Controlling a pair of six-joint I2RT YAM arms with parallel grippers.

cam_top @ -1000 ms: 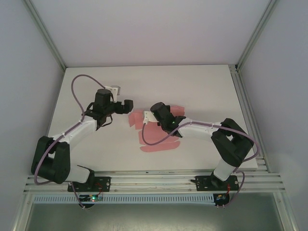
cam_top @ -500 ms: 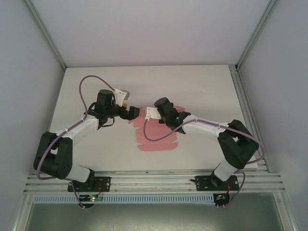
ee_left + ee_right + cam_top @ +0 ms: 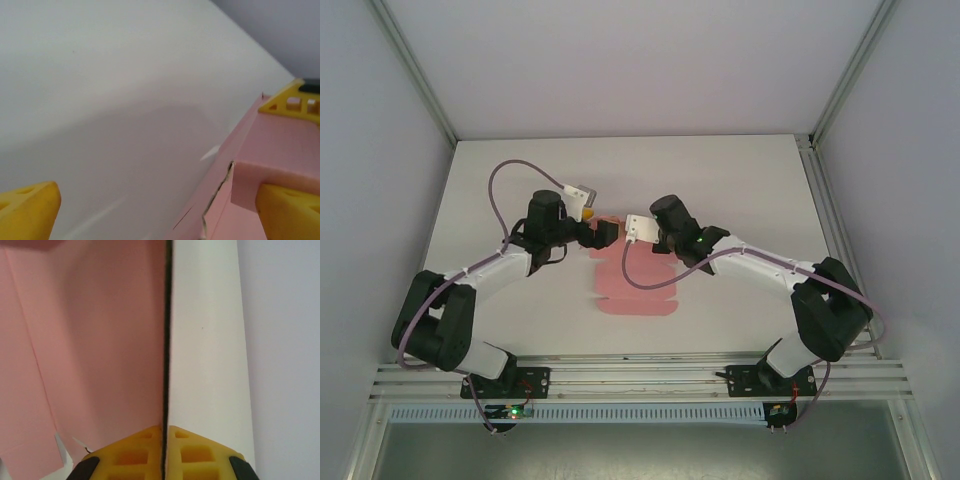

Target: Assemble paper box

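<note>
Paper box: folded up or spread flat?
Mostly spread; paper box lies flat, only its far flap raised, pinched by the right gripper.

The top external camera sits high above and behind the 2 arm bases, facing down and forward over the whole table (image 3: 740, 180) from far off. The left wrist camera rides low and very near. It looks past the spread yellow fingers (image 3: 27, 210) of the left gripper (image 3: 157, 215) and across the tabletop to a raised edge of the paper box (image 3: 285, 145). The right wrist camera looks along the right gripper (image 3: 164, 435), whose fingers pinch that card edge-on, at very close range. All 3 views share the pink card.
</note>
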